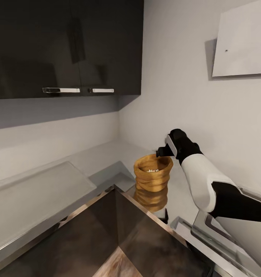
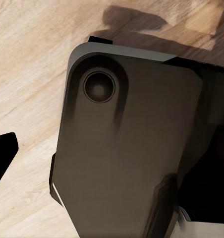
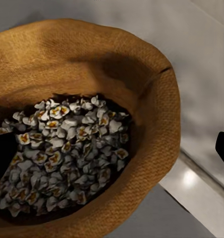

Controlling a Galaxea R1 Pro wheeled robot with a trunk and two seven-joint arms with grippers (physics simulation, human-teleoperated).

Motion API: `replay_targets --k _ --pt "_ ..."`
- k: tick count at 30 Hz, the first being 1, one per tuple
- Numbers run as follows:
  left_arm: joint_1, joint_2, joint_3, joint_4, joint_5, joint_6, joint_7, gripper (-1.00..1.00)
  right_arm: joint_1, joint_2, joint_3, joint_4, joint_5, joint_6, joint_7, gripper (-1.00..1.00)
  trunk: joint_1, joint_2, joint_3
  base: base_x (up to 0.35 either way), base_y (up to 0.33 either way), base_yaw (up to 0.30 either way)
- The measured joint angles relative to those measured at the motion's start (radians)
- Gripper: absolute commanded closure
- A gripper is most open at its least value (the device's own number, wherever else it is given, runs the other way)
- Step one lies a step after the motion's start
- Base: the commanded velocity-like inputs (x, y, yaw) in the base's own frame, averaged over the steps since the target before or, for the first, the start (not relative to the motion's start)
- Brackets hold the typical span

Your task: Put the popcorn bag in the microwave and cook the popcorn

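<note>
One gripper, the right (image 1: 160,152), sits at the popcorn bag's (image 1: 153,174) rim, at its 1 o'clock; jaw state cannot be told. Bag stands upright on the countertop (image 1: 103,163), popcorn (image 3: 62,153) inside.

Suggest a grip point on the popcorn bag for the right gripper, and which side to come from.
Pinch the rolled rim of the popcorn bag on the wall-side edge, where the right gripper already sits. Come from above, one finger inside the open mouth, one outside. The sack stands upright on the countertop, its ribbed sides look soft, and the popcorn lies below the rim, so a rim pinch probably spills nothing.
</note>
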Motion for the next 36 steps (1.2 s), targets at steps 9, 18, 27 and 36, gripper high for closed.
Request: replay_targets --k 9,18,27,36 --pt "0.0 0.0 0.0 0.0 0.0 0.0 0.0 -1.0 0.0 -0.039 0.0 0.023 -0.003 0.0 -0.002 -1.0 0.0 0.0 0.0 0.0 0.0 0.0" --pt "0.0 0.0 0.0 0.0 0.0 0.0 0.0 -1.0 0.0 -0.037 -0.044 0.027 -0.003 0.0 0.002 -1.0 0.0 0.0 0.0 0.0 0.0 0.0" --pt "0.0 0.0 0.0 0.0 0.0 0.0 -0.001 -1.0 0.0 -0.038 -0.063 0.023 -0.001 0.0 0.0 -1.0 0.0 0.0 0.0 0.084 0.0 0.0" --pt "0.0 0.0 0.0 0.0 0.0 0.002 -0.001 -1.0 0.0 -0.035 -0.061 0.038 -0.004 0.0 -0.002 -1.0 0.0 0.0 0.0 0.006 0.0 0.0"
